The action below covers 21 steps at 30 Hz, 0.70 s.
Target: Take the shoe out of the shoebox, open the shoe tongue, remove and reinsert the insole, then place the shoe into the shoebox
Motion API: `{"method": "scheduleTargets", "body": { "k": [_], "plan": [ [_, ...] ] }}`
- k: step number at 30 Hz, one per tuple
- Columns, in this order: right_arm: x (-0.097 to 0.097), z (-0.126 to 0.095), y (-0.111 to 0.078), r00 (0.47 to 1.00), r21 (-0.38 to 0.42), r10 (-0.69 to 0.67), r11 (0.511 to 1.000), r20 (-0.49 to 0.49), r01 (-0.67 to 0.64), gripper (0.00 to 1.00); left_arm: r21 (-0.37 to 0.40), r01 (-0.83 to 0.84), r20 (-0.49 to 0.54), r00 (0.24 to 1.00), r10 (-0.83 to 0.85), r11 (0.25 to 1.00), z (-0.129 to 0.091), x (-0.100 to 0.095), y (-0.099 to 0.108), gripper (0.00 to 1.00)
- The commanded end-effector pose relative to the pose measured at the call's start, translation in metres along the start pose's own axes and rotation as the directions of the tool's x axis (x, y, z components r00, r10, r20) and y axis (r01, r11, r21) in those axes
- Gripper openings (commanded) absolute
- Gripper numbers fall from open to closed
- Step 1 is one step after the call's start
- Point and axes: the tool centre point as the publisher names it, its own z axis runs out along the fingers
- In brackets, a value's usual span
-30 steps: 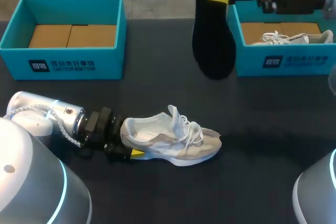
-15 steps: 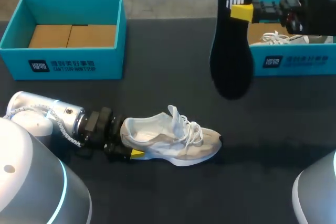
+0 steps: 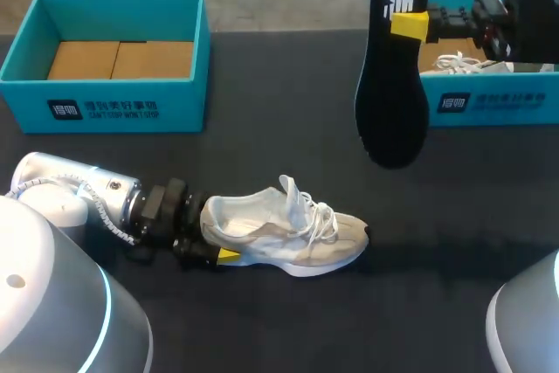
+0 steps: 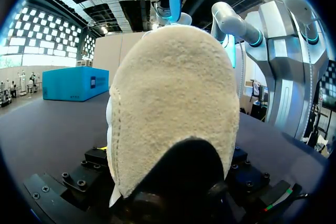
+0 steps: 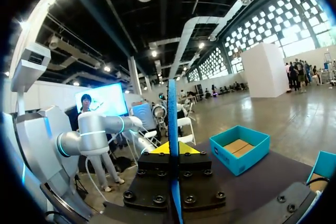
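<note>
The shoe [image 3: 288, 231], a white and beige sneaker with white laces, stands on its sole on the table [image 3: 262, 146], toe to the right and heel in the left gripper [image 3: 214, 251]. The black insole [image 3: 393, 85] hangs in the air, logo end up, pinched by the right gripper [image 3: 409, 25]. Behind stand the open teal left shoebox [image 3: 105, 107], cardboard floor showing, and the right shoebox [image 3: 489, 102], holding a second shoe [image 3: 472, 63].

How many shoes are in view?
2. One shoe lies on the table, heel in the left gripper; a second shoe sits in the right shoebox, partly hidden by the right arm.
</note>
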Motion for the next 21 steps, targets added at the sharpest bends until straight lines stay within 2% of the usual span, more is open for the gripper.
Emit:
{"method": "scheduleTargets", "body": {
  "k": [1,6,9,13,21],
  "plan": [
    [-0.001,0.002,0.0,1.0,0.001,0.0,1.0,-0.001,0.0,0.0,0.001,0.0,-0.002,1.0,0.0,1.0,0.0,-0.002,0.002,0.0],
    [-0.001,0.002,0.003,1.0,0.002,0.002,1.0,0.006,-0.002,0.0,0.001,0.0,-0.002,1.0,0.0,1.0,0.0,-0.002,0.002,0.0],
    [0.007,-0.002,0.015,1.0,-0.032,0.008,0.999,0.011,-0.007,0.0,0.001,0.0,-0.002,1.0,0.0,1.0,0.0,-0.002,0.002,0.0],
    [0.017,-0.004,0.018,1.0,-0.06,0.021,0.998,0.001,-0.021,0.0,0.001,0.0,-0.002,1.0,0.0,1.0,0.0,-0.002,0.002,0.0],
    [0.039,-0.02,0.009,0.999,0.007,0.048,0.999,0.024,-0.048,0.0,0.001,0.0,-0.002,1.0,0.0,1.0,0.0,-0.002,0.002,0.0]
  ]
}}
